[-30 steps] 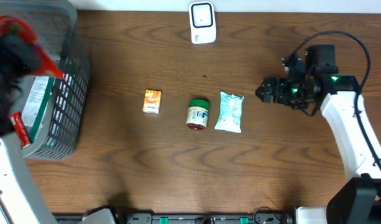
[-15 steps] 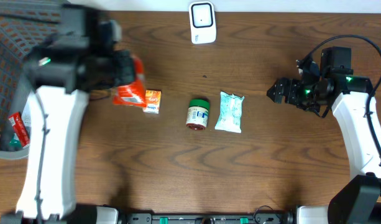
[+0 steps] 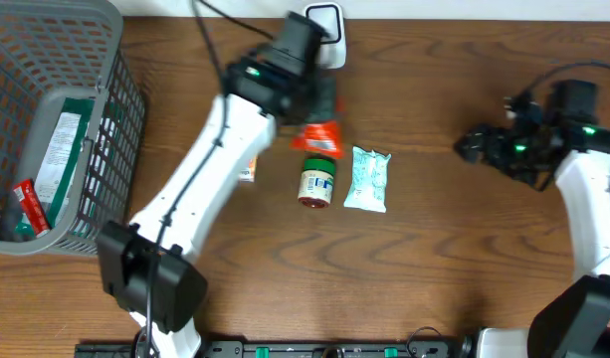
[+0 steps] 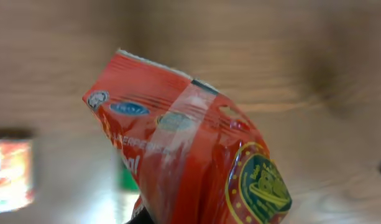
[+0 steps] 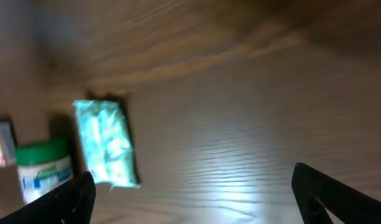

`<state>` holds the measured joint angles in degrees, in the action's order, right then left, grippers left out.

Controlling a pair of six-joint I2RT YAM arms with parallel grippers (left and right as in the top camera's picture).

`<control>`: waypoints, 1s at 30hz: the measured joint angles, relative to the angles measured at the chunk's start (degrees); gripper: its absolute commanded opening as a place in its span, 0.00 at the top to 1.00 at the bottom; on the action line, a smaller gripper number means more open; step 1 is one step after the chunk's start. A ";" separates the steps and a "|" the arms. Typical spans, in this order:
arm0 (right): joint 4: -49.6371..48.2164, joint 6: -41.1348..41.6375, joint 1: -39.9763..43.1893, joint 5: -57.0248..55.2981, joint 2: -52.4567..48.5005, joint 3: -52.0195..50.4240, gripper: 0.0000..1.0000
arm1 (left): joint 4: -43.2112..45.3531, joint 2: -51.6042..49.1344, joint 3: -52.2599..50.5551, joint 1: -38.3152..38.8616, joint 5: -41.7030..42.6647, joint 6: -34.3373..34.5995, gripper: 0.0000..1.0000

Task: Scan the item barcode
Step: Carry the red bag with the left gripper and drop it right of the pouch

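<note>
My left gripper (image 3: pixel 316 111) is shut on a red snack packet (image 3: pixel 320 136) and holds it above the table just in front of the white scanner (image 3: pixel 327 20), which the arm partly covers. The red packet (image 4: pixel 190 149) fills the blurred left wrist view and hides the fingers there. My right gripper (image 3: pixel 474 147) hovers at the right side of the table, open with nothing in it. Its dark fingertips (image 5: pixel 75 196) stand far apart over bare wood in the right wrist view.
A grey wire basket (image 3: pixel 110 70) with several packets stands at the far left. An orange box (image 3: pixel 247 172), a green-lidded jar (image 3: pixel 317 182) and a mint pouch (image 3: pixel 367 179) lie in a row mid-table. The mint pouch (image 5: pixel 106 143) and jar (image 5: pixel 46 174) also show from the right wrist.
My left arm swung from the basket across to the back middle, carrying the red packet up to the scanner. My right arm drew back to the right.
</note>
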<state>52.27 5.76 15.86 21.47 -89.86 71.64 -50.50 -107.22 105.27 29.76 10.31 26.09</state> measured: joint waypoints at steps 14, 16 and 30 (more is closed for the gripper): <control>-0.63 -0.15 8.76 1.75 0.00 0.00 0.05 | 32.72 -24.26 0.37 20.15 -3.76 11.67 0.75; -0.63 -0.15 8.76 1.77 0.00 0.00 0.05 | 33.11 -25.51 0.28 20.28 -5.42 12.11 0.37; 0.24 -1.46 8.76 6.51 0.00 0.00 0.44 | 27.87 -8.48 0.20 17.59 -6.08 10.95 0.39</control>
<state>52.51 4.29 24.62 27.99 -89.86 71.64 -22.63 -115.70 105.47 47.35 4.23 37.04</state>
